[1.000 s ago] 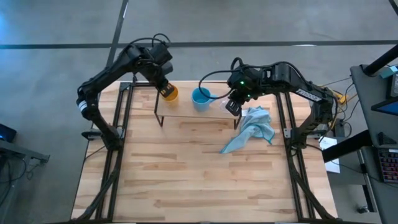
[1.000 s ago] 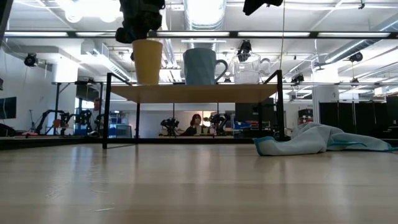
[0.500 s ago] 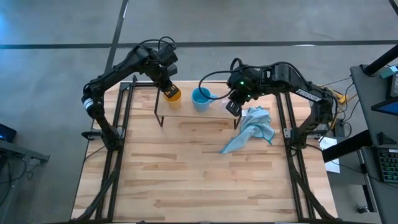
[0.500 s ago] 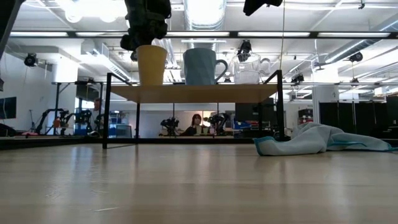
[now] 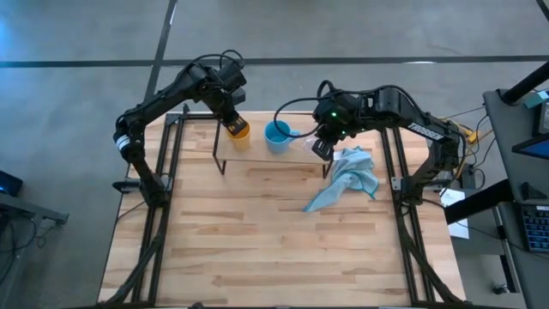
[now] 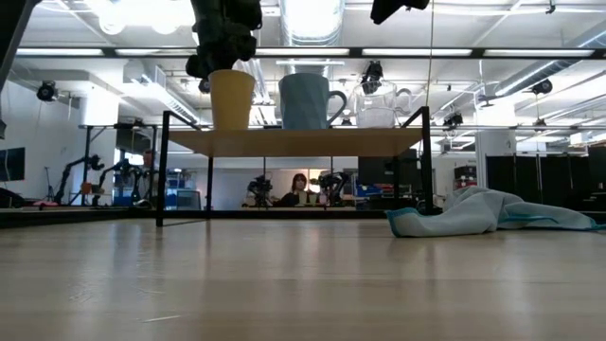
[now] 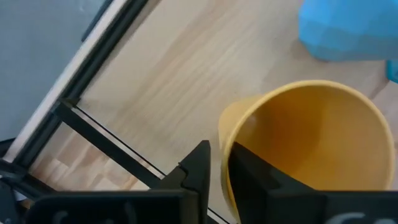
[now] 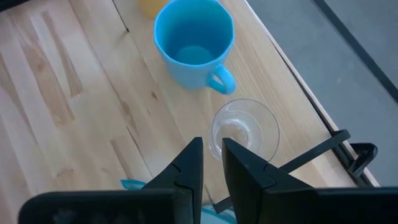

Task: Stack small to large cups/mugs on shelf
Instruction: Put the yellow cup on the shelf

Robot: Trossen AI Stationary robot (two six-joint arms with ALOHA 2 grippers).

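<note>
Setting the orange-yellow tapered plastic cup (image 6: 232, 98) onto the low light-wood shelf on thin black legs (image 6: 294, 141) is the step I judge to be in hand. My left pincer (image 7: 216, 169) has begun to open around the cup's wall, one finger inside the rim and one outside, and from table height the cup's base looks to meet the board, though I cannot be sure it is fully seated.

Seen from overhead, the shelf sits toward twelve o'clock on the big pale-wood worktop (image 5: 274, 232), and the cup stands at its nine o'clock end. Just beside it, toward three o'clock, is the light blue ceramic mug with a handle (image 5: 277, 134), and beyond that, at the three o'clock end, the tiny clear transparent cup (image 8: 244, 131). So the row already runs small to large from three to nine o'clock.

My right pincer (image 8: 212, 163) hovers above the clear cup with its fingers nearly together, holding nothing. A crumpled light blue cloth (image 5: 346, 178) lies on the worktop near the shelf's three o'clock end.

Next I would finish parting the left fingers and lift straight up, so the inner finger clears the rim without tipping the cup into the mug.
</note>
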